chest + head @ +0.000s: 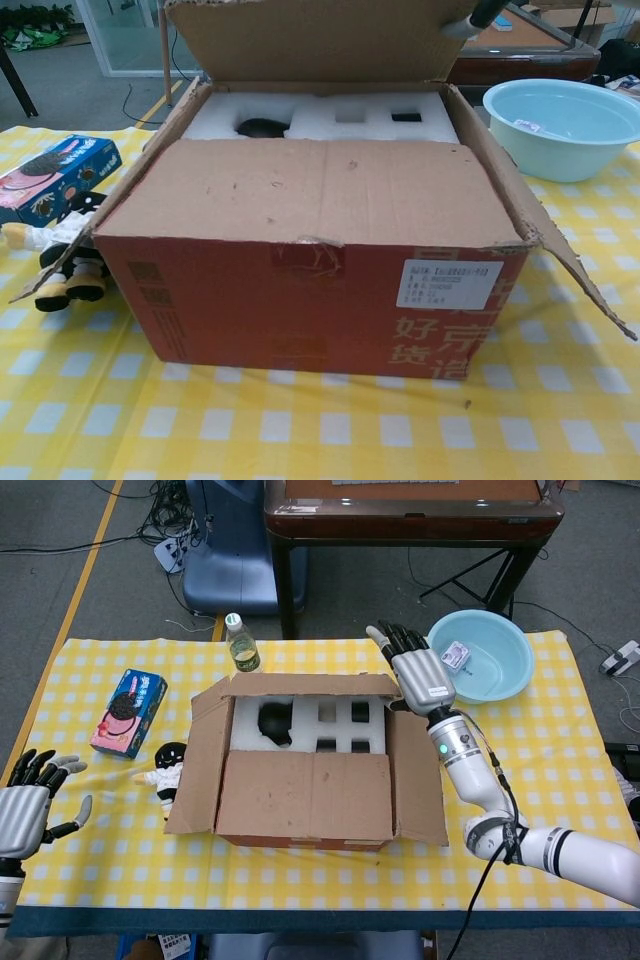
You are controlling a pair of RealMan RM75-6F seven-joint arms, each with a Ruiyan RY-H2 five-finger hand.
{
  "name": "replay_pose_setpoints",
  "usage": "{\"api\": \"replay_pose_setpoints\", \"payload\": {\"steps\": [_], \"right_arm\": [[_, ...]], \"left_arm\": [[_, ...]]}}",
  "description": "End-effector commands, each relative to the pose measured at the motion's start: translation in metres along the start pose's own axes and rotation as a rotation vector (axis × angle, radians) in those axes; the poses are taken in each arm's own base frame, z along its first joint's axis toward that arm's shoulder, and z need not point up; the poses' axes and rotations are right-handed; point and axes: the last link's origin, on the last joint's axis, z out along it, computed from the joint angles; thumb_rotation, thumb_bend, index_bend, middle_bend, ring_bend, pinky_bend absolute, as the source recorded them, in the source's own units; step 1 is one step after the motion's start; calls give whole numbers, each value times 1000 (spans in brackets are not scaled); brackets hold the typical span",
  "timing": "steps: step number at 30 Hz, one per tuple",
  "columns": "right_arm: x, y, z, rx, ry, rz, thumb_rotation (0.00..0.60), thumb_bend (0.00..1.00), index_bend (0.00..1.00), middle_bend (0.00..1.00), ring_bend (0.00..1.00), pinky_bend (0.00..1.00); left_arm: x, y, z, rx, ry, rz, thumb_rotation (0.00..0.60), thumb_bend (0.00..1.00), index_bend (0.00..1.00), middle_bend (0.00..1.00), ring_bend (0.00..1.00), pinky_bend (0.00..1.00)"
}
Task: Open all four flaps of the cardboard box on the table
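The box [305, 770] sits mid-table with a bowl [481, 655] beyond its far right corner and a bottle [241, 646] behind it. Its cardboard looks light and stiff but creased, so I judge each flap will hinge easily if I hook a free edge rather than press the face. The far flap [320, 40] stands upright, both side flaps splay outward, and the near flap [315, 190] lies flat over white foam [310, 720]. My right hand [420, 670] is raised at the box's far right corner, fingers extended together, touching the upright flap's top corner; I cannot tell if it pinches the edge. My left hand [30, 805] hovers well left of the box, fingers spread, holding nothing.
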Motion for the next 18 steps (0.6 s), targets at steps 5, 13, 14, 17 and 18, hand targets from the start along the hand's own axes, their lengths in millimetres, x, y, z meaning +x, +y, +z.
{"api": "replay_pose_setpoints", "payload": {"steps": [5,13,14,17,18], "right_arm": [[12,0,23,-38,40,7,600,270,0,14,0,88],[14,6,49,-128,60,21,600,270,0,14,0,88],[14,8,52,-146,63,23,600,270,0,14,0,88],[14,14,59,-188,67,17,600,270,0,14,0,88],[14,16,60,-200,67,14,600,270,0,14,0,88]], "left_arm": [[0,-4,-3,7,4,-1,239,432,318,221,97,0],[0,-8,-6,16,3,0,236,433,322,221,96,0],[0,-9,-7,18,3,-1,236,433,322,221,96,0],[0,-10,-8,20,1,-2,236,433,322,221,96,0],[0,-10,-8,21,0,-2,236,433,322,221,96,0]]}}
